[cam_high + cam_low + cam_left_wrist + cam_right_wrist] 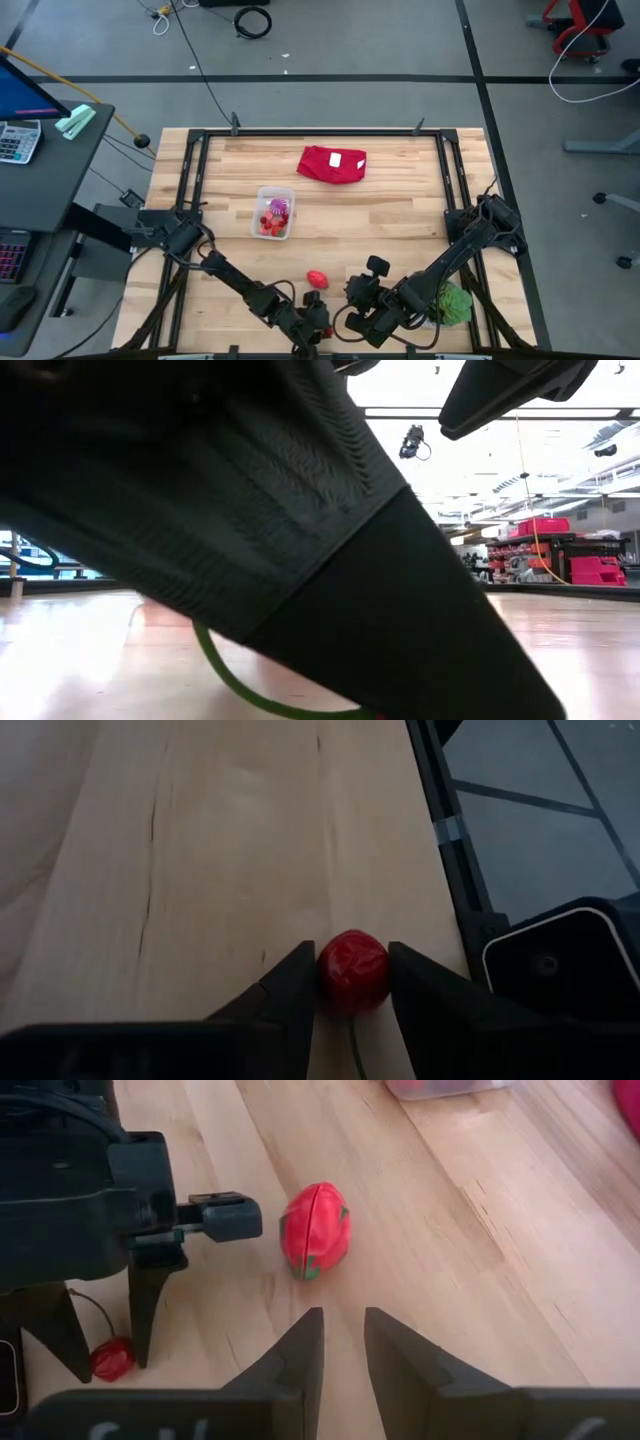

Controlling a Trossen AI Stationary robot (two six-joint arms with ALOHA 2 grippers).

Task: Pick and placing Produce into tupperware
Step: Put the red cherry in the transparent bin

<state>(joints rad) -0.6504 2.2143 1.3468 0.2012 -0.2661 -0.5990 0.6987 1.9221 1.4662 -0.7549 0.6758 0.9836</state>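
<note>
A small red cherry-like piece of produce [352, 972] with a thin green stem lies on the wood near the table's front edge, and my left gripper [352, 960] is shut on it. The right wrist view also shows this piece [112, 1358]. A larger red oval piece [317, 277] lies on the table a little farther in. My right gripper [345, 1320] hovers just short of the oval piece [316, 1230], fingers slightly apart and holding nothing. The clear tupperware [274, 212] stands left of centre with several red and pink pieces and one purple piece inside. My left gripper pinches the small red piece by its two opposite sides [325, 975] between its two fingers. The fingers slant down from the table's left and near side. The piece sits on the table top, and its stem [354, 1045] trails back between the fingers.
A folded red cloth with a white label [333, 163] lies at the far middle. A green leafy plant [455, 302] stands at the front right beside my right arm. The black table frame [450, 870] runs close to my left gripper. A dark arm fills most of the low view.
</note>
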